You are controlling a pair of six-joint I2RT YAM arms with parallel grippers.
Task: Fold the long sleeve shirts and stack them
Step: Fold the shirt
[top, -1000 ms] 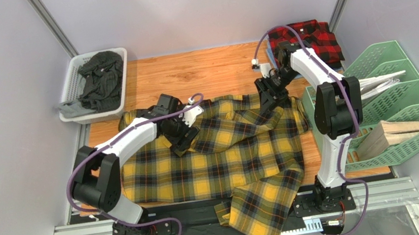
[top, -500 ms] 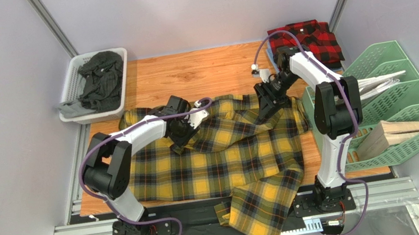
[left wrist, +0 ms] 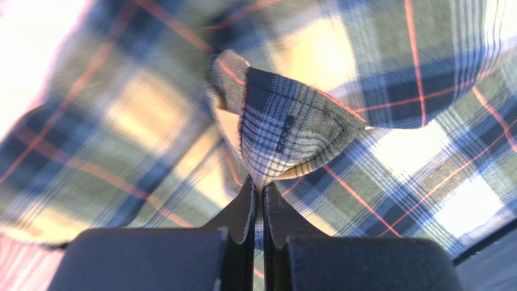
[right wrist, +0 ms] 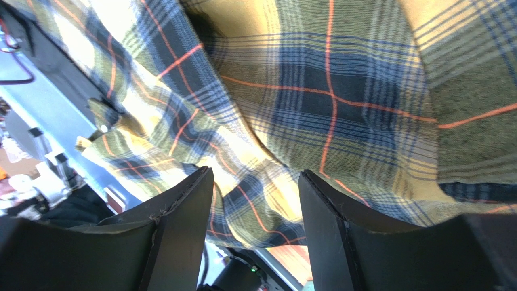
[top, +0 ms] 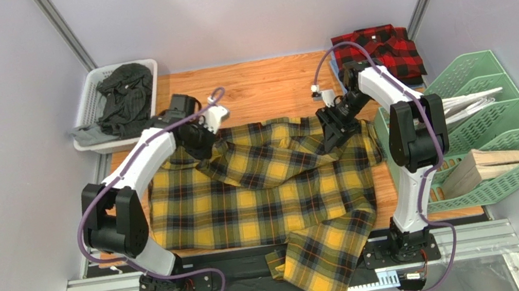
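The yellow plaid long sleeve shirt [top: 262, 192] lies spread across the wooden table, its top edge bunched. My left gripper [top: 196, 134] is at the shirt's back left part, shut on a pinched fold of the yellow cloth [left wrist: 285, 130], with the jaws [left wrist: 258, 187] pressed together on it. My right gripper [top: 331, 132] stands open over the shirt's back right part. Its fingers [right wrist: 182, 212] are wide apart with rumpled yellow plaid [right wrist: 315, 103] just beyond them. The red plaid shirt [top: 380, 48] lies folded at the back right corner.
A white basket [top: 92, 94] holding dark clothes sits at the back left. A green rack [top: 495, 108] with white and beige items stands along the right side. One yellow sleeve [top: 328, 259] hangs over the table's front edge onto the arm rail.
My left gripper has closed on the yellow shirt's cloth and moved toward the back left, drawing the fabric with it. The right gripper has stayed nearly in place.
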